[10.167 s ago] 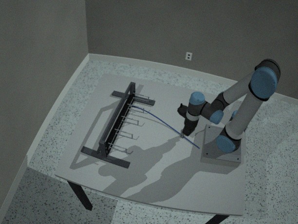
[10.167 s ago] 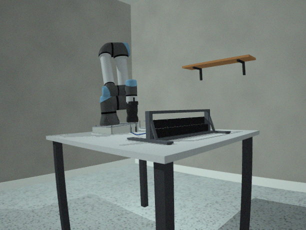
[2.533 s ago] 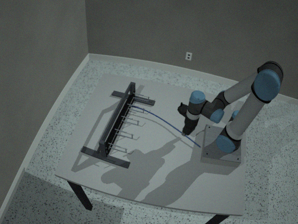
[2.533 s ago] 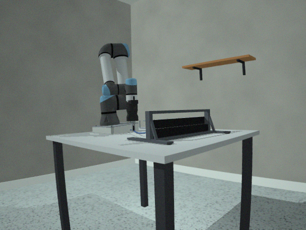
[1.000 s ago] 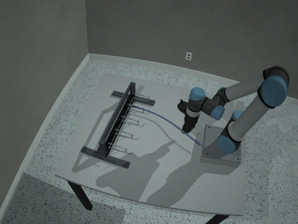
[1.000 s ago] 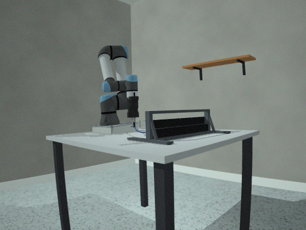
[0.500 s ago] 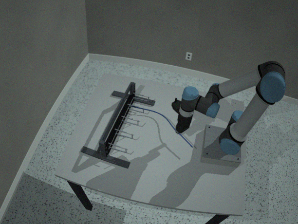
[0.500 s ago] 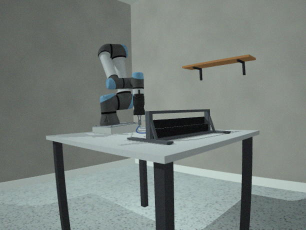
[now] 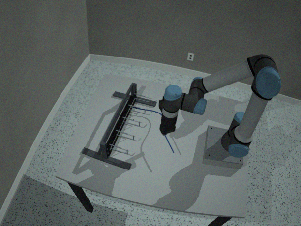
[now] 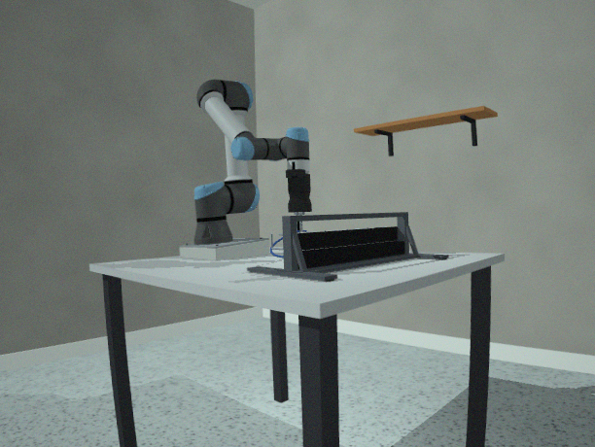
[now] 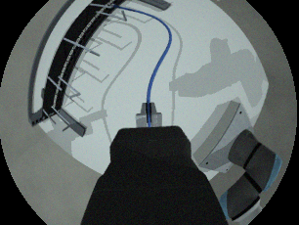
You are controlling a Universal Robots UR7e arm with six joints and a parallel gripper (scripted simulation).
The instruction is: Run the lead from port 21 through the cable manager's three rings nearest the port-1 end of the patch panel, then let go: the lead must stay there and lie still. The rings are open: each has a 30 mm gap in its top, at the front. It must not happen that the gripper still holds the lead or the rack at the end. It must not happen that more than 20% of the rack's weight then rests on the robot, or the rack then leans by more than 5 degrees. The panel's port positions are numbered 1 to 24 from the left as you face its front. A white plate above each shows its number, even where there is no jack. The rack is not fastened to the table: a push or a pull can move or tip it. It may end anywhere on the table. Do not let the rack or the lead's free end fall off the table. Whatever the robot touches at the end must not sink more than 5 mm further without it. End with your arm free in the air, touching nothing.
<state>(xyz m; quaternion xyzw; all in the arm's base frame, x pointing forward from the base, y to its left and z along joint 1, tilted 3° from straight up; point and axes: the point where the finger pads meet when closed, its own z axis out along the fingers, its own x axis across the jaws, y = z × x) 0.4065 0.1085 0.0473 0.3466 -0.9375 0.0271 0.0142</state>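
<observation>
Blue is the lead point(image 9: 149, 110) point(image 10: 275, 249) point(image 11: 162, 55), and the gripper point(image 9: 164, 133) point(image 10: 299, 229) point(image 11: 149, 109) has its fingers closed on it, in front of the rack point(image 9: 120, 108) point(image 10: 345, 216) point(image 11: 32, 88). From the rack's far part, as the top view shows it, the lead goes out toward the robot's base plate point(image 9: 234, 160) point(image 10: 196, 253) point(image 11: 199, 160), bends at the gripper, and its free end points obliquely away from the rack. Between gripper and rack stand the open rings point(image 9: 139, 124) point(image 11: 82, 47), thin wire shapes sticking out from the rack's front. The rack stands upright, its long side facing the base plate. Behind the rack, in the exterior view, a wooden shelf point(image 10: 425, 121) hangs on the wall.
</observation>
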